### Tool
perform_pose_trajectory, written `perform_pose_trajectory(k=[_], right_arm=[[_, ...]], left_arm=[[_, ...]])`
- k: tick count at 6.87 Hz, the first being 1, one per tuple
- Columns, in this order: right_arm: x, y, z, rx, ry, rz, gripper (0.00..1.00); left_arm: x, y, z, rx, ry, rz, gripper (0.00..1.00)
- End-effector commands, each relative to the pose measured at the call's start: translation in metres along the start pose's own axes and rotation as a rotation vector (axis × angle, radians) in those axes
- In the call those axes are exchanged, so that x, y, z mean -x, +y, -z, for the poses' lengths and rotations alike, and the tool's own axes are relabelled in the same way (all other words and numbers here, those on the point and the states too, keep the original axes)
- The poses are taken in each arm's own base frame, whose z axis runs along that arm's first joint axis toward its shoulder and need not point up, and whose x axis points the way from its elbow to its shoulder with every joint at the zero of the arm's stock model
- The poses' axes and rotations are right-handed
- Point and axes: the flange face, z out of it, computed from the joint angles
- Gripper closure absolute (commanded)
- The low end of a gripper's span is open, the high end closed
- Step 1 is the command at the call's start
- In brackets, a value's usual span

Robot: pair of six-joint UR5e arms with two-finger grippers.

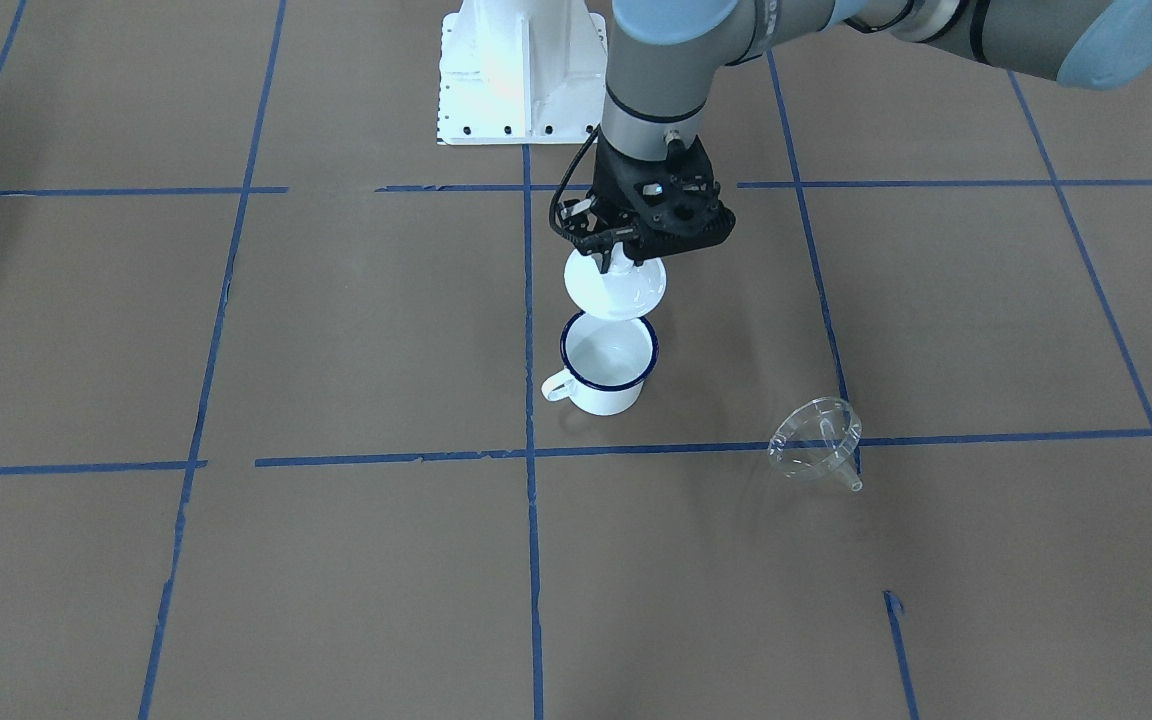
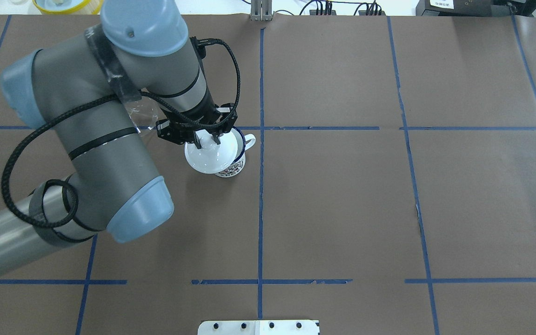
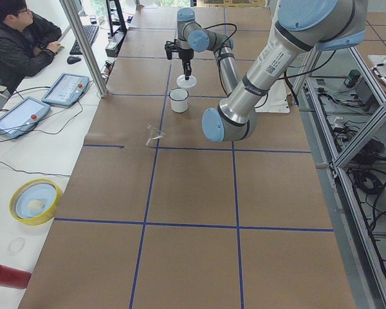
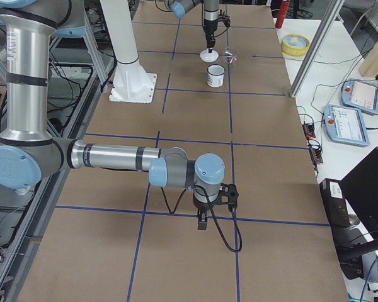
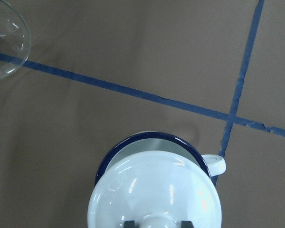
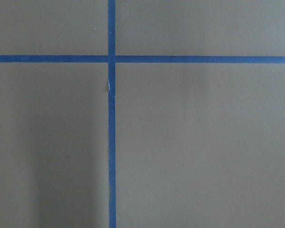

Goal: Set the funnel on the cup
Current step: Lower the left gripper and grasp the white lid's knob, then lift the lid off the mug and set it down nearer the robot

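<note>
Holds round white knobbed lid (image 1: 618, 288) by its knob in L gripper (image 1: 619, 262), fingers pinched tight on knob. Hangs it just above white enamel mug w/ dark blue rim (image 1: 608, 372), not touching. Shows small clear plastic funnel (image 1: 816, 440) lying on its side on brown-paper table (image 1: 336, 580), across blue tape line (image 1: 1016, 436), well apart from mug, robot's L side. R gripper (image 4: 202, 223) is open, well above table.

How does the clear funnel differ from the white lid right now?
The funnel is transparent; the lid is opaque white. The funnel lies on its side across a blue tape line, untouched; the lid is held in the air over the cup, its knob pinched by the left gripper. Both are round and roughly as wide as the cup.
</note>
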Motion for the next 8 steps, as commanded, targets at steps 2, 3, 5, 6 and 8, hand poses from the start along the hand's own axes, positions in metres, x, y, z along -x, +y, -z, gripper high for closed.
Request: perform_pose_trajectory(k=[2,3,5,6,8], right_arm=[[0.0,0.0,0.0,0.0,0.0,0.0,0.0],[0.0,0.0,0.0,0.0,0.0,0.0,0.0],[0.0,0.0,0.0,0.0,0.0,0.0,0.0],[0.0,0.0,0.0,0.0,0.0,0.0,0.0],[0.0,0.0,0.0,0.0,0.0,0.0,0.0]], left_arm=[[0.023,0.074,-0.072,0.007,-0.054,0.035,1.0],[0.036,0.085,-0.102,-0.038,-0.04,0.026,1.0],[0.055,0.092,-0.15,-0.05,-0.073,0.024,1.0],[0.055,0.093,-0.151,-0.047,-0.073,0.014,1.0],[0.054,0.099,-0.158,-0.036,-0.081,0.006,1.0]])
